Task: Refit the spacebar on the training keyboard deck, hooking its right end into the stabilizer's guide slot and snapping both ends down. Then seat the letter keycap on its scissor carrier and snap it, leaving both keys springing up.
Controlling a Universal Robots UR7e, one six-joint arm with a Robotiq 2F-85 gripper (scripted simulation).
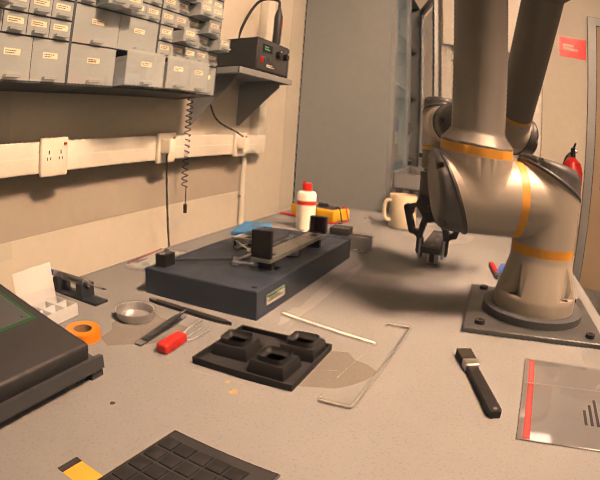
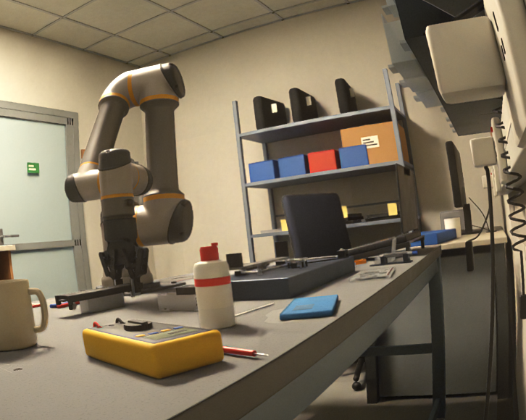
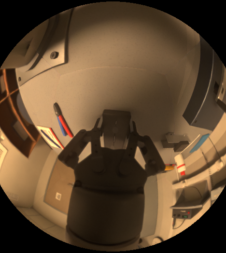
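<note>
My gripper (image 1: 433,251) (image 2: 124,283) (image 3: 115,131) hangs low over the bench to the right of the keyboard deck, near the arm's base. The long dark spacebar (image 2: 118,288) (image 3: 116,125) is gripped between its fingers and held level just above the bench top. The keyboard deck (image 1: 249,271) (image 2: 290,274) is a dark block at the bench's middle, with the stabilizer wire and guide posts on top. A small dark letter keycap (image 1: 165,257) sits near the deck's left corner.
The arm's base plate (image 1: 533,315) stands right of the gripper. A mug (image 1: 397,209), a white bottle (image 1: 306,205) and a yellow multimeter (image 2: 154,346) stand behind. A black tray (image 1: 263,354), a bent wire (image 1: 373,369) and a brush (image 1: 477,381) lie in front.
</note>
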